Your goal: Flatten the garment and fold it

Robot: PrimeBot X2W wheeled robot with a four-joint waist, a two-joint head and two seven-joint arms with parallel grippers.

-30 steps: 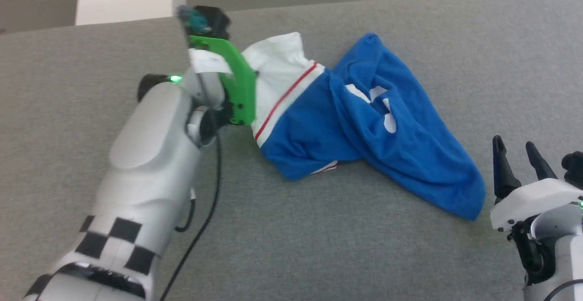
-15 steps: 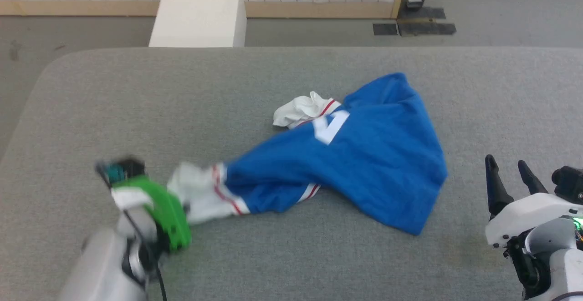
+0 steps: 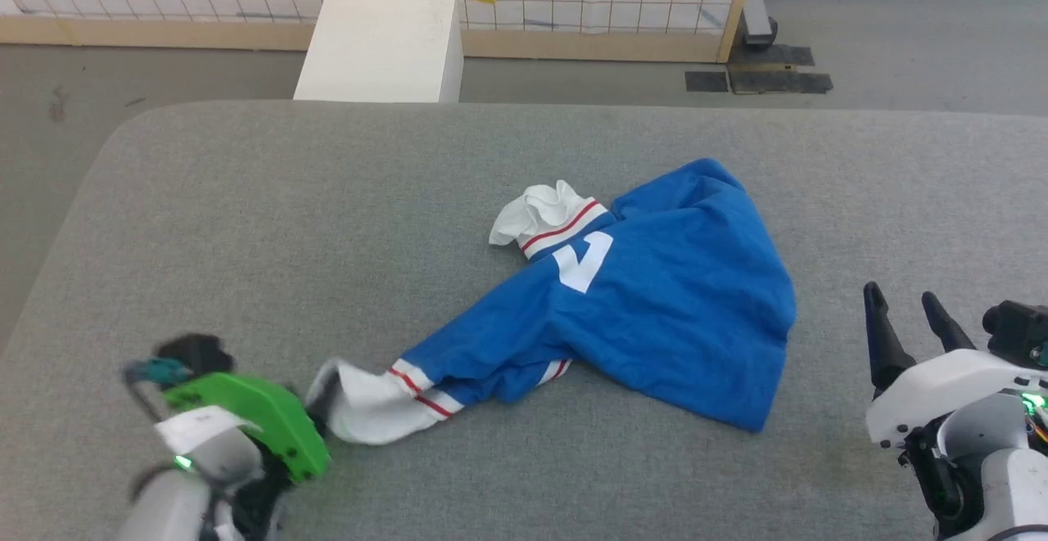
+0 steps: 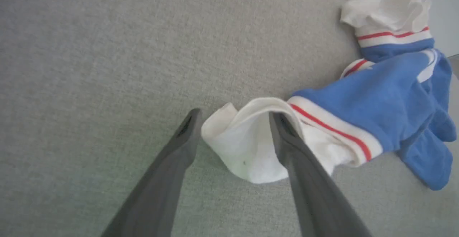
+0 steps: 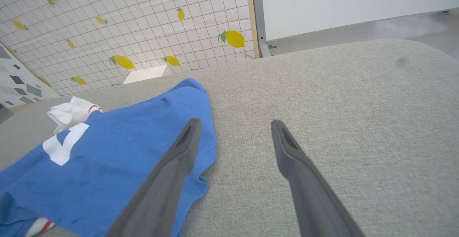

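Left gripper (image 4: 233, 114): we see jaws spread, white sleeve (image 4: 247, 151) loose between.
Right gripper (image 3: 899, 294): released, lower right.
Garment (image 3: 671, 312): crumpled, centre.

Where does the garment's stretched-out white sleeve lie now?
In the head view the white sleeve lies at the lower left of the table, its end between the fingers of the open left gripper; the garment trails up to the right.

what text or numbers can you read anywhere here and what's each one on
"7": a white figure on the royal-blue jersey T-shirt with white sleeves; folds hide the rest, so it may be part of another number.
White paper label on the green plastic wrist bracket: too blurred to read.
No other text is legible.
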